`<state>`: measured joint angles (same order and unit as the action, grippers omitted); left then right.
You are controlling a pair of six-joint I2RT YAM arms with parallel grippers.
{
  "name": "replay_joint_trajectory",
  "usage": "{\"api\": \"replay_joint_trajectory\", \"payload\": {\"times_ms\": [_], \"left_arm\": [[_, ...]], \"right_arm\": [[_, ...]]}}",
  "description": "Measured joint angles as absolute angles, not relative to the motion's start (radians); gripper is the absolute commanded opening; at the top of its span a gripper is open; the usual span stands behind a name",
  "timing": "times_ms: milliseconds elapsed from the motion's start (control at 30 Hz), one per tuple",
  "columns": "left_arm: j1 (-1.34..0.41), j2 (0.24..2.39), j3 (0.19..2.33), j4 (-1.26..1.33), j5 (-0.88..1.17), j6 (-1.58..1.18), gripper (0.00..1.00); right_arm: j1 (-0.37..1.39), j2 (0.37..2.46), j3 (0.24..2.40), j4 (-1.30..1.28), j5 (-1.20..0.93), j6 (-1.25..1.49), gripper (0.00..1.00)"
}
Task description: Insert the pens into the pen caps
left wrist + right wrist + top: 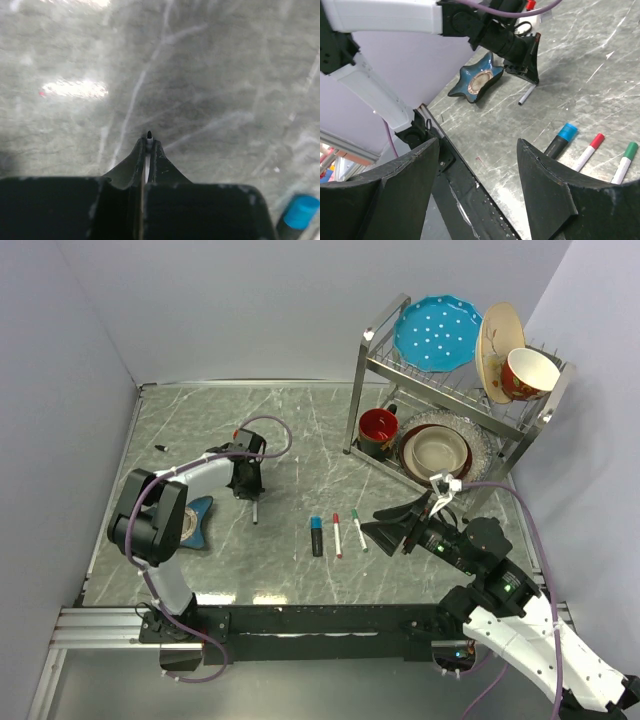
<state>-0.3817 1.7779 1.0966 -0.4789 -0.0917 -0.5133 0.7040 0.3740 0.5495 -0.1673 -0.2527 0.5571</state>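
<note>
Here, the left gripper is clenched on a thin white pen with a black tip. The pen slants down toward the marbled table, just right of a blue star-shaped dish. In the left wrist view the fingers pinch the barrel and only the tip protrudes. Whether the pen meets the table cannot be told. A black-barrelled blue-ended pen, a red-ended pen and a green-ended pen lie side by side near the table's middle. The right gripper hovers just right of them, jaws spread and empty.
</note>
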Motion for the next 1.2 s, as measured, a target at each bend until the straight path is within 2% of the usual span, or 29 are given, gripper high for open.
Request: {"api": "replay_joint_trajectory", "payload": {"times_ms": [333, 567, 867, 1200], "left_arm": [[-0.385, 1.476, 0.844, -0.253, 0.225, -0.607, 0.01], [-0.417, 1.243, 0.698, 0.059, 0.426, -0.746, 0.01], [-0.492, 1.11, 0.627, 0.244, 0.535, -0.853, 0.01], [-0.515, 1.009, 0.606, 0.328, 0.563, -0.908, 0.01]], "right_arm": [[0.704, 0.625, 0.511, -0.004, -0.331, 0.62, 0.75], [0.704, 0.848, 0.483, 0.173, -0.411, 0.69, 0.74], [0.725, 1.05, 0.504, 0.369, -0.492, 0.739, 0.7], [0.743, 1.096, 0.518, 0.455, -0.5, 0.751, 0.64]]}}
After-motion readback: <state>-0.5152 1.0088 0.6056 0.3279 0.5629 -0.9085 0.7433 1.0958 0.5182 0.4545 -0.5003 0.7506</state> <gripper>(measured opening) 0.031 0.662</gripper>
